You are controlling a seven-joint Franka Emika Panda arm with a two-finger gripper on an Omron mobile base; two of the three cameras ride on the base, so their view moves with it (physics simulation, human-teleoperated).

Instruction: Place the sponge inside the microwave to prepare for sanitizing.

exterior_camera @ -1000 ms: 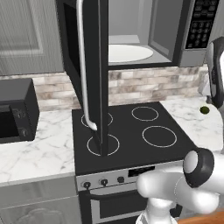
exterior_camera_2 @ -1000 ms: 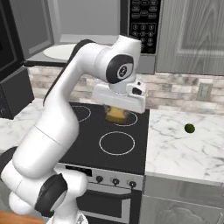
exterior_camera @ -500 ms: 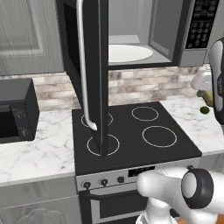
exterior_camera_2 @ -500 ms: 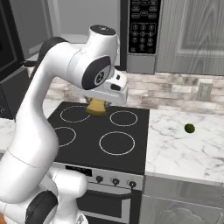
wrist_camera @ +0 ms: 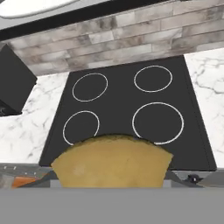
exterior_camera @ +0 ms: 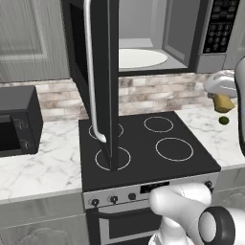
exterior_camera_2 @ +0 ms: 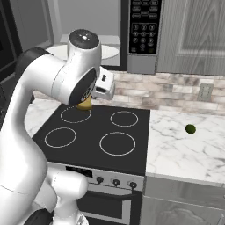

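The sponge is held clamped between the fingers and is carried in the air above the stove, clear of its surface. In the hand view it sits at the bottom, with the four burner rings seen above it. In the left base view the sponge shows at the right edge, under the white hand, just above a small green ball that lies on the counter.

The microwave is mounted above the stove, and its door stands swung wide open, so that the white turntable is exposed. The sponge is held lower than the cavity floor.

The step in hand is judged to be the carry: the pick is done, and the placing is not yet begun. For the next move, the sponge would have to be raised to the height of the opening and brought in over the turntable, past the edge of the open door on the left and the keypad column on the right. Only once it is well inside, low over the turntable, should the fingers be parted. A lift that is too shallow could knock the sponge against the lower lip of the cavity.
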